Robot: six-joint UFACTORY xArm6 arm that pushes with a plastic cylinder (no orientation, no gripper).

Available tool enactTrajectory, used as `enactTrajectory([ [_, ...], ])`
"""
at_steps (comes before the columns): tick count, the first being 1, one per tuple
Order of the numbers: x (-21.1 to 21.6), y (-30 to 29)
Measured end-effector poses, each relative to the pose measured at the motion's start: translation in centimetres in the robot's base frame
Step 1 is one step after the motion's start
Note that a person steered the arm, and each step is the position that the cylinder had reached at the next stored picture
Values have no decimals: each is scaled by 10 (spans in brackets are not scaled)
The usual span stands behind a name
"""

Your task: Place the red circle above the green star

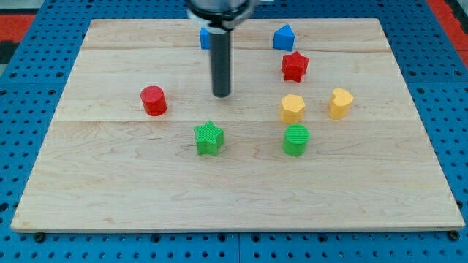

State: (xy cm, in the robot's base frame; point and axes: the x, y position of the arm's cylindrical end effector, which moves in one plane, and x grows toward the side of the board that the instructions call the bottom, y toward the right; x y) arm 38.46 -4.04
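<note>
Left of my tip (221, 95): red circle (153, 100) upright; green star (209, 138) below-right; no fingers, nothing grasped.

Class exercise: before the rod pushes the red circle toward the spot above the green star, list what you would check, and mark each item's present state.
1. My tip visible, touching no block: ok.
2. Red circle in open view: ok.
3. Green star standing alone: ok.
4. Red circle already above the star: not ok; it lies up-left.
5. Tip on the circle's left side for a rightward push: not ok; it is right of it.
</note>
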Motion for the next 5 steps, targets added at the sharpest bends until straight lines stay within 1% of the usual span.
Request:
enactTrajectory([
  [1,35,-31],
  [2,81,-53],
  [3,63,-132],
  [4,20,-162],
  [5,-1,-175],
])
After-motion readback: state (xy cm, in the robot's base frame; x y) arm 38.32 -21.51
